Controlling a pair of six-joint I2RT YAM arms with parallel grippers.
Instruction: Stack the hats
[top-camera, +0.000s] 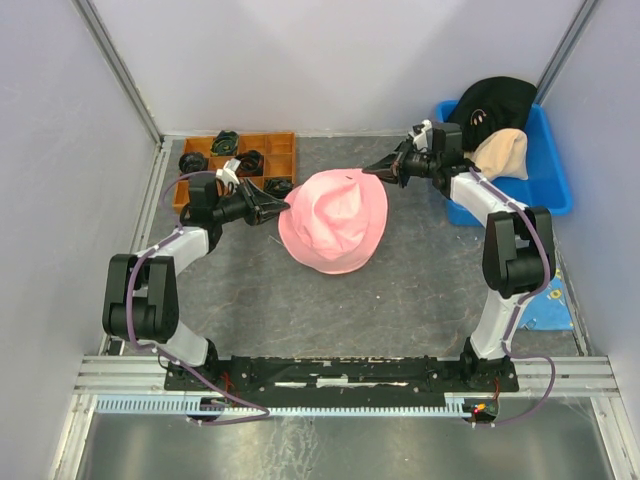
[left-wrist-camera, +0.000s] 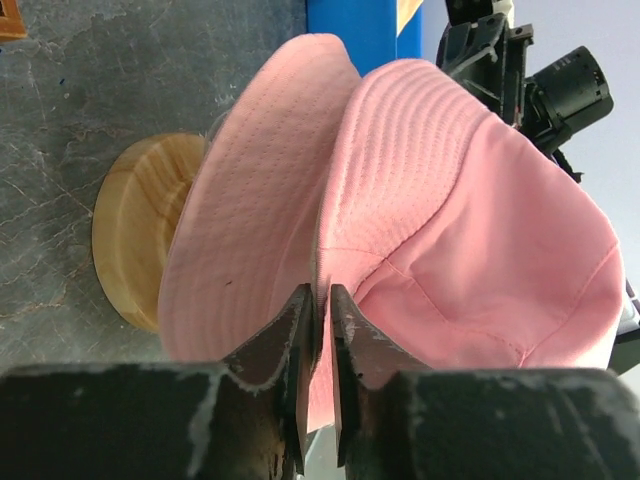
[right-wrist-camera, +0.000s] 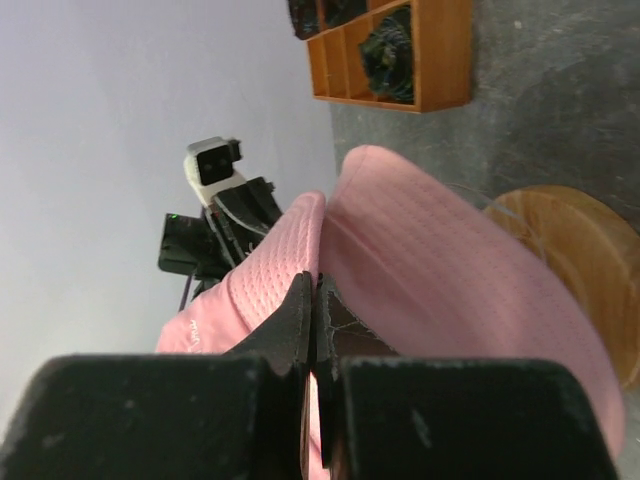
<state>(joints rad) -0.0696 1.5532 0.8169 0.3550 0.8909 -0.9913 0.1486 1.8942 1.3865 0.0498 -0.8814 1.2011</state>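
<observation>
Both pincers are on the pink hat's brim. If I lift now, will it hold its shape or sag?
Likely floppy: the pink hat looks creased and dented from above, so expect sagging between the left pincer and right pincer. Probably light: its brim is thin cloth that bends where pinched. The stitched texture seems unlikely to slip.

Crumpled pink hat sits centrally; black hat and beige hat lie in blue bin.

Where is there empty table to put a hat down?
Bare grey table lies between the pink fabric bucket hat and the arm bases. Crowded: the orange wooden tray and the blue plastic bin at the back.
</observation>
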